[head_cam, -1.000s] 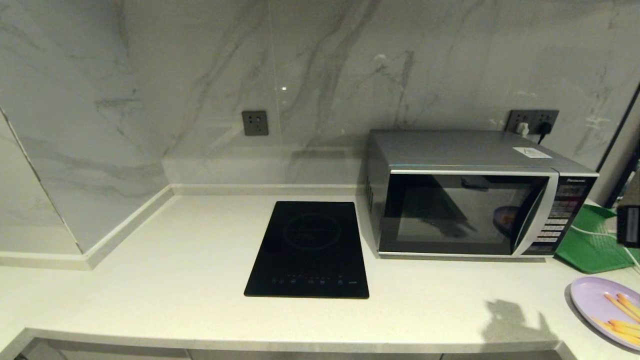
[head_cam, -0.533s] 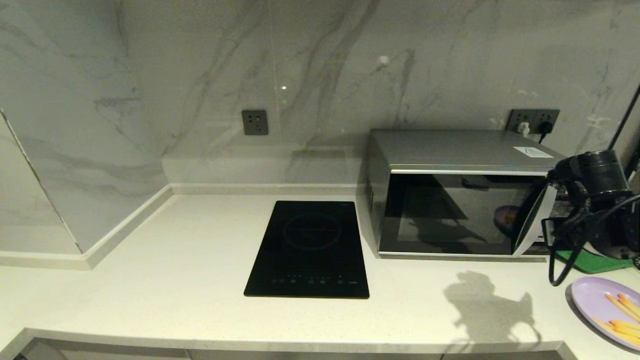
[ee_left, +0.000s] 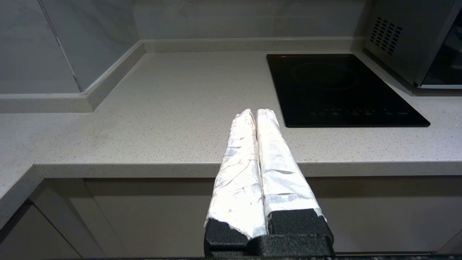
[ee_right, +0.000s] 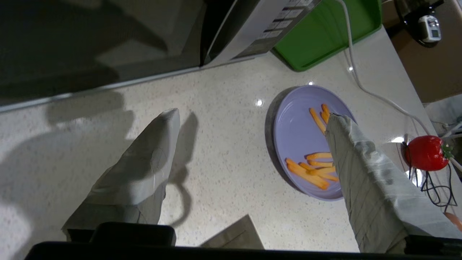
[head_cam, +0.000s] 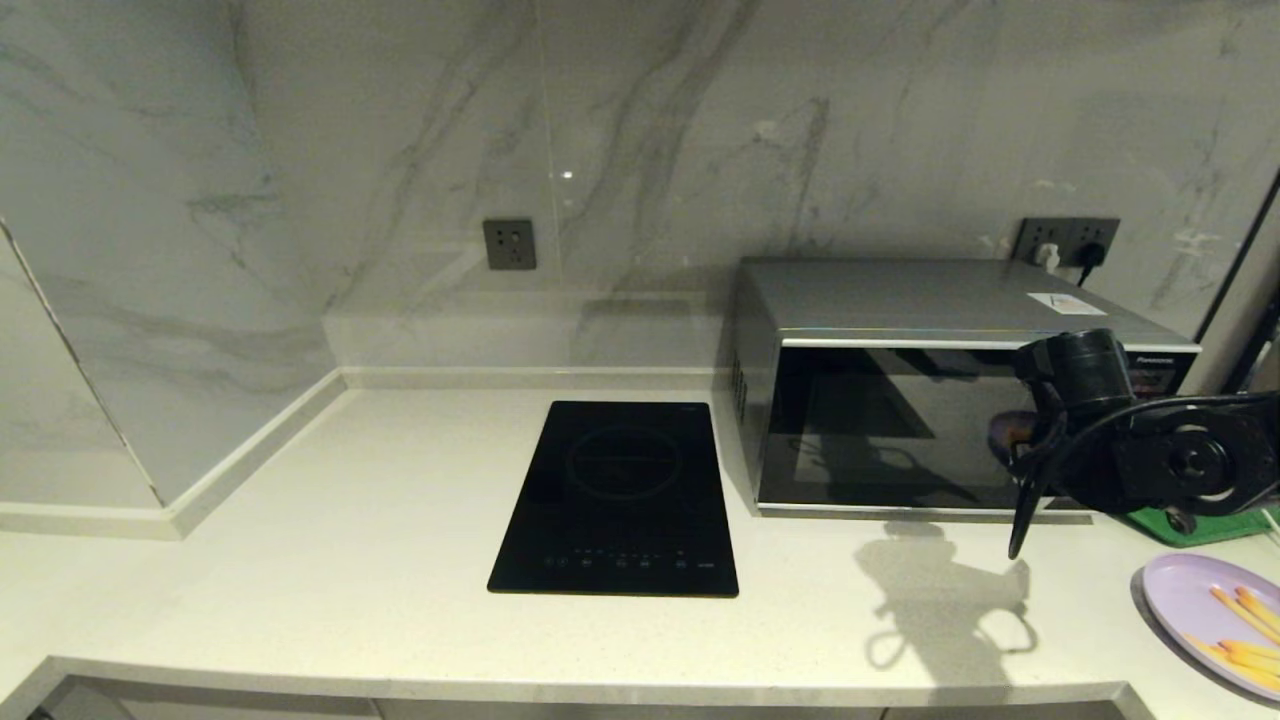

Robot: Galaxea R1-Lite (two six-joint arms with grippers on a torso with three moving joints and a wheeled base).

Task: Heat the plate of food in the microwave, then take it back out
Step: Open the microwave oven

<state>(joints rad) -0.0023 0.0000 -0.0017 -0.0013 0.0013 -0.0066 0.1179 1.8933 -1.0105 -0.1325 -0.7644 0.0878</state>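
Observation:
The silver microwave point(head_cam: 920, 400) stands at the back right of the counter with its dark glass door shut. Its door point(ee_right: 90, 43) and button panel point(ee_right: 274, 25) also show in the right wrist view. The lavender plate of food point(head_cam: 1195, 605) lies at the counter's right front edge, with several yellow-orange sticks point(ee_right: 314, 173) on it. My right arm point(head_cam: 1150, 460) hangs in front of the microwave's handle and panel. The right gripper point(ee_right: 252, 115) is open above bare counter, between door and plate, holding nothing. My left gripper point(ee_left: 252, 112) is shut and empty, parked low before the counter's front edge.
A black induction hob point(head_cam: 620, 500) is set into the counter left of the microwave. A green tray point(head_cam: 1190, 525) lies right of the microwave, with a white cable point(ee_right: 361, 83) running past it. A red object point(ee_right: 426, 153) sits beyond the plate.
My right arm came in from the right edge and swung left, now covering the microwave's handle and panel. Its shadow on the counter moved left too. Plate and microwave have not moved.

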